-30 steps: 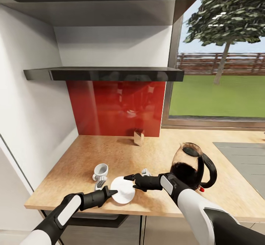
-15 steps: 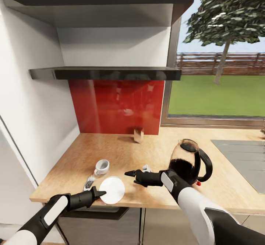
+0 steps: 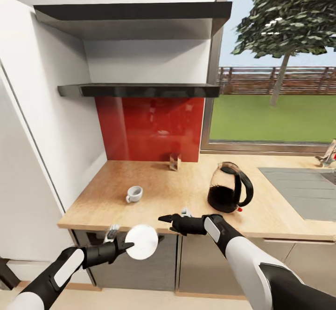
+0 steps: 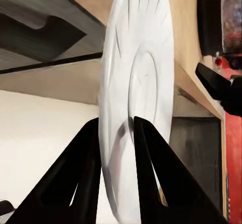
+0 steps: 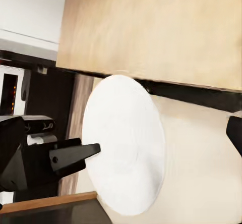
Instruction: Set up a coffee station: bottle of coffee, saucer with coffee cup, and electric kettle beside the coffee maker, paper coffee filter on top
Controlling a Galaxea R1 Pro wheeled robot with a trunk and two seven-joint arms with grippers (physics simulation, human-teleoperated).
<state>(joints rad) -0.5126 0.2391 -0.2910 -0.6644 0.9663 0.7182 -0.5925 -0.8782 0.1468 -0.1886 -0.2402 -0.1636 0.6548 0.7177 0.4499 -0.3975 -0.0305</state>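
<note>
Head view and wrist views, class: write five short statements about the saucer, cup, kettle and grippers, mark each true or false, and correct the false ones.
1. The left gripper has its jaws shut on the saucer. True.
2. The saucer rests flat on the countertop. False: it is held in the air, in front of the counter's front edge.
3. The coffee cup stands on the saucer. False: it sits on the countertop, apart from the saucer.
4. The electric kettle stands upright on the countertop. True.
5. The right gripper grips the kettle's handle. False: it holds nothing of the kettle.
</note>
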